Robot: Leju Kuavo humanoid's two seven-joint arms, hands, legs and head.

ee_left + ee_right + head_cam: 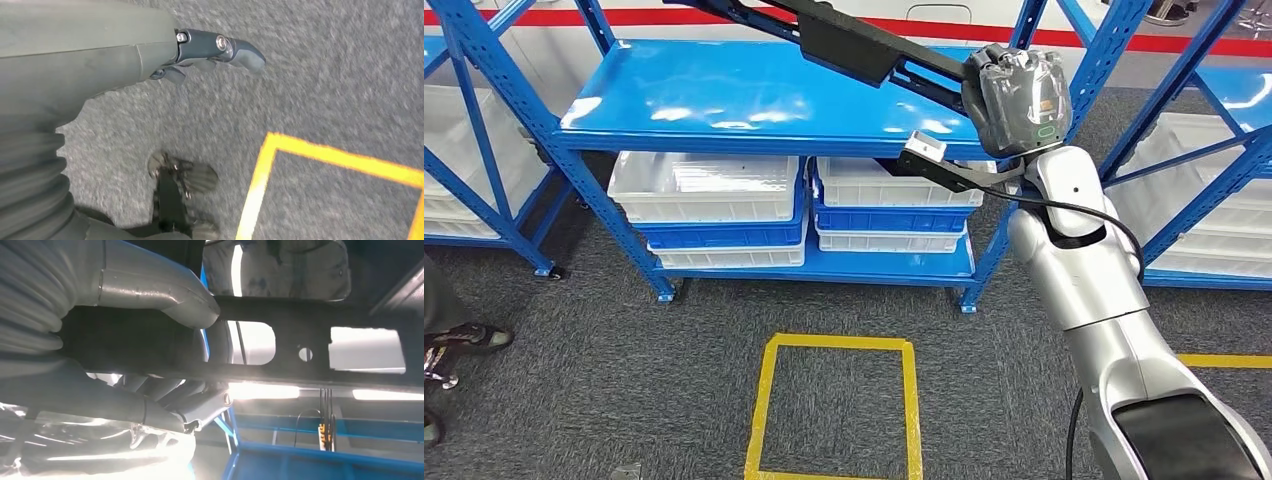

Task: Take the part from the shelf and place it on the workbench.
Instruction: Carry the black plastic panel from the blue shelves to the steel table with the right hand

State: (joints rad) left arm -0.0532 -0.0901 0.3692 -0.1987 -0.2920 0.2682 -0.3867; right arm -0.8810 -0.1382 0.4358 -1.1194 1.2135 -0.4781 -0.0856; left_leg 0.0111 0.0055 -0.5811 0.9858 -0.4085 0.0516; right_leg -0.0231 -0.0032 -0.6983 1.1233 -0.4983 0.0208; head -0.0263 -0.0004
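At the far left edge of the head view a person's shoe (469, 337) is seen on the grey carpet (624, 380). The left hand (200, 55) is seen in the left wrist view hanging above that carpet — its dark fingers (235, 50) are close together and slightly curled, with nothing in them — beside a corner of yellow floor tape (265, 165).

Further right, a blue shelf rack (754, 95) is seen standing on the carpet. White bins (706, 187) and blue bins (724, 235) are stacked on its lower shelf, under the front edge of the upper shelf. A yellow tape square (834, 405) is marked on the carpet in front of the rack.

The part (844, 45) — a long black bracket with cut-out windows — is held above the upper shelf, sloping from the back left down toward the front right corner, where it is gripped. Whether its far end touches the shelf cannot be told.

The right hand (1016, 100), wrapped in clear film, is clamped on the near end of the part at the front right corner of the upper shelf. In the right wrist view the grey thumb (165, 290) is pressed on one face of the black bar (300, 347) and the fingers (165, 395) are curled under the other. The silver right arm (1104, 280) is raised from the lower right.
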